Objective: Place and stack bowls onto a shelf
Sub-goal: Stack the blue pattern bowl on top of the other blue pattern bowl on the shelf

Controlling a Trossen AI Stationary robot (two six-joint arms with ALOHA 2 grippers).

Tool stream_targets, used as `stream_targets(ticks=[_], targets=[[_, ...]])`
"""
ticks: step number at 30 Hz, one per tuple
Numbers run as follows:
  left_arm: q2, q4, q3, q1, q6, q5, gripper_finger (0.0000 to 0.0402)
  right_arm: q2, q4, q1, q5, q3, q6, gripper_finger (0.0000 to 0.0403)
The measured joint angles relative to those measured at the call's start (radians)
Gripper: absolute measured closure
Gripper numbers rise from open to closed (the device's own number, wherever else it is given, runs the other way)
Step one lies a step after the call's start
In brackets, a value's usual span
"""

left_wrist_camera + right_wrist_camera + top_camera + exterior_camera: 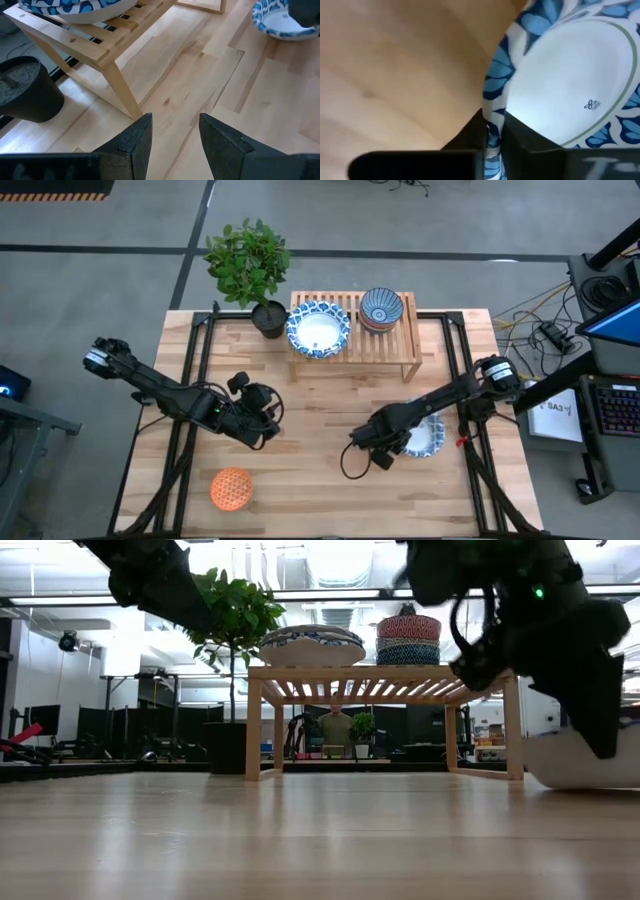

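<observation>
A wide blue-white bowl (pixel 428 436) sits on the table at the right; my right gripper (pixel 493 135) is shut on its rim. On the slatted wood shelf (pixel 390 345) at the far side, another blue-white bowl (pixel 318 330) rests on its underside, with a stack of small patterned bowls (pixel 381 308) beside it. An orange bowl (pixel 231 488) stands near the front left. My left gripper (pixel 175 142) hovers open over bare table left of centre, touching nothing. My right gripper pinches the bowl's rim (pixel 495 107) on its left side, one finger over the white inside and one on the outer wall. The fingers come from above, pointing steeply down. In the low view the bowl (pixel 580 762) appears to rest on the tabletop.
A black pot with a leafy plant (pixel 266 315) stands just left of the shelf. Black frame rails (pixel 190 380) run along both table sides. Bare wood lies between the arms and in front of the shelf.
</observation>
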Motion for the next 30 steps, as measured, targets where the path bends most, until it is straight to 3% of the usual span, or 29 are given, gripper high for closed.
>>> stream_targets(ticks=[6, 15, 24, 30], targets=[[0.000, 0.000, 0.000, 0.000, 0.000, 0.000, 0.0256, 0.000, 0.008, 0.002, -0.077, 0.142, -0.120, 0.0389], [0.000, 0.000, 0.000, 0.000, 0.005, -0.001, 0.0256, 0.001, 0.012, 0.005, -0.053, 0.484, -0.455, 0.0390], [0.000, 0.000, 0.000, 0.000, 0.012, -0.001, 0.0256, 0.001, -0.048, 0.011, 0.285, 0.831, -0.920, 0.0390], [0.000, 0.000, 0.000, 0.000, 0.015, -0.001, 0.0256, 0.001, -0.050, 0.002, 0.555, 0.957, -1.273, 0.0390]])
